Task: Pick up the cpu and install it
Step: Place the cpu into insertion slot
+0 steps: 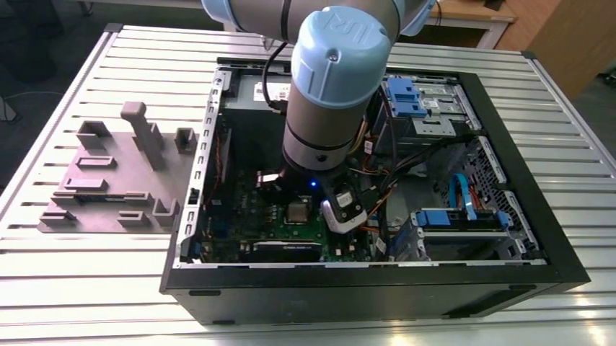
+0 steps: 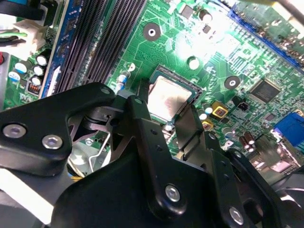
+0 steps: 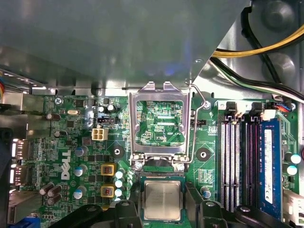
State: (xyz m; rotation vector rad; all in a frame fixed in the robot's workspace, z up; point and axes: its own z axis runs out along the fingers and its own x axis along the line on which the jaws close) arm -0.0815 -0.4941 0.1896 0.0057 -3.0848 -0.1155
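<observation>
Cpu (image 3: 162, 199): lying flat in socket (image 3: 161, 177) on board (image 3: 71, 137), just beside the raised frame (image 3: 160, 118).
Gripper (image 2: 164, 111): hanging right over the cpu, jaws standing apart, fingers (image 2: 142, 128) flanking it; I am judging it as clamped on nothing.
Risk, seating: I am worrying the cpu is sitting slightly skewed; any downward push would then be bending socket contacts.
Risk, snag: fingers are crowding the socket wall and the lever (image 3: 205, 102); a sideways drift would be dragging the cpu or catching that wire.
Risk, cables (image 3: 266, 45): running near the arm inside the case (image 1: 385, 288); a wide swing would be tugging them.
Surfaces: cpu top is showing dull silver, square, thin pale rim; frame is showing bright stamped steel with an open window; board is looking glossy green, studded with small cans; fingers are looking matte black, angular.
</observation>
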